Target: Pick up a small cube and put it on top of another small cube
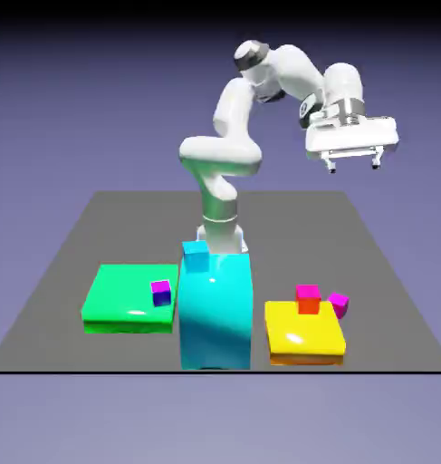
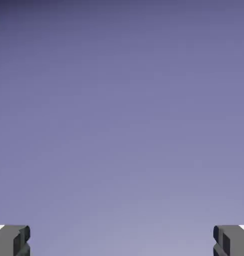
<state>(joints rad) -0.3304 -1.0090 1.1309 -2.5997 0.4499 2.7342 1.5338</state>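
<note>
**On and beside the yellow slab: two small cubes, jaws released**

On the grey worktop, a yellow slab lies toward the exterior view's right. The magenta-purple cube is tiny and plain, tilted slightly, resting just off the slab's far right corner. The second small cube, of like size, shows a red-orange front face and a hot-pink top; it sits at the slab's far edge, near the first cube but apart from it.

The gripper hangs high above the worktop, well apart from both cubes, jaws released and holding nothing. In the hand view, both fingertips stand wide against plain backdrop.

A tall cyan block and a green slab stand to the left.
</note>
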